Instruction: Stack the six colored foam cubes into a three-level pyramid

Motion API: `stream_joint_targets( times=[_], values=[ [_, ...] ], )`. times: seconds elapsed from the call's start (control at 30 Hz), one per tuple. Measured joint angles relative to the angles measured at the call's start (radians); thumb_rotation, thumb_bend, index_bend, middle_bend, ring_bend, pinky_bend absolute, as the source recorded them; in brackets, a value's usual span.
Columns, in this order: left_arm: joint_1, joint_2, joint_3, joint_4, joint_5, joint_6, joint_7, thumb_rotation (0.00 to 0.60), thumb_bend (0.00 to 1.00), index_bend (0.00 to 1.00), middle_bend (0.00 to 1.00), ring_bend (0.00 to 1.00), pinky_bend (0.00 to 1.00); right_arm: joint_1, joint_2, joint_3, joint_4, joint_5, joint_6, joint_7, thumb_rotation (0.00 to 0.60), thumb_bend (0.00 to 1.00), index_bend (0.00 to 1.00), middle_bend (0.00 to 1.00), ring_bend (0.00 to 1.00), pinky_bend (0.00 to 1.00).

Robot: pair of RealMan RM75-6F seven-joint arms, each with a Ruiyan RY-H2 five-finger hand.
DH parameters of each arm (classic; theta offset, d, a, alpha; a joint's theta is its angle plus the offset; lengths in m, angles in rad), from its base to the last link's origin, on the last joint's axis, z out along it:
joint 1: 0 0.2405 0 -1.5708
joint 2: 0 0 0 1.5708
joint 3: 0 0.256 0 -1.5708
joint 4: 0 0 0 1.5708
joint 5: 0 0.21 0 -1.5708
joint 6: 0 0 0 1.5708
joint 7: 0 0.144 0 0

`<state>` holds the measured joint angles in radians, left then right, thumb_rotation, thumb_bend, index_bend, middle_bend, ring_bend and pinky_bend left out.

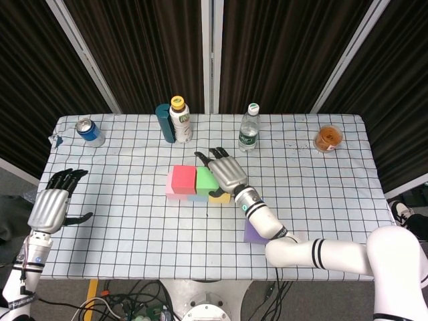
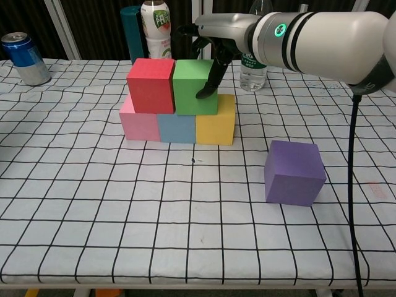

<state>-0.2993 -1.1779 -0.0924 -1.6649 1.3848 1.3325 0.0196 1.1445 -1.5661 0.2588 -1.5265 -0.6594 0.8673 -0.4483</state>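
Observation:
Pink [image 2: 139, 124], blue [image 2: 177, 128] and yellow [image 2: 216, 127] cubes form a row mid-table. On them stand the red cube [image 2: 151, 85] [image 1: 183, 179] and the green cube [image 2: 193, 86] [image 1: 204, 180], side by side and touching. My right hand [image 2: 213, 37] [image 1: 226, 172] reaches over the green cube from the right and grips it, the thumb down its front face and the fingers behind it. The purple cube [image 2: 294, 172] [image 1: 249, 234] lies alone on the table at front right, partly under my right forearm in the head view. My left hand [image 1: 50, 204] hovers open at the table's left edge.
Along the back stand a blue can [image 1: 88, 131], a teal container [image 1: 164, 122], a yellow-capped bottle [image 1: 179, 120], a water bottle [image 1: 248, 128] and an orange-filled cup [image 1: 328, 138]. The checkered cloth [image 2: 124, 216] stretches bare in front of the stack.

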Motion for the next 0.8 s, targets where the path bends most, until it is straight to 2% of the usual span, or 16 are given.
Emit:
stream_joint_targets(
  times=[0.8],
  values=[
    [0.008, 0.002, -0.004, 0.001, 0.005, -0.005, -0.007, 0.6, 0.09, 0.14, 0.12, 0.07, 0.1, 0.008, -0.007, 0.002, 0.012, 0.014, -0.004, 0.0, 0.6, 0.09, 0.0, 0.36, 0.04, 0.0]
  ],
)
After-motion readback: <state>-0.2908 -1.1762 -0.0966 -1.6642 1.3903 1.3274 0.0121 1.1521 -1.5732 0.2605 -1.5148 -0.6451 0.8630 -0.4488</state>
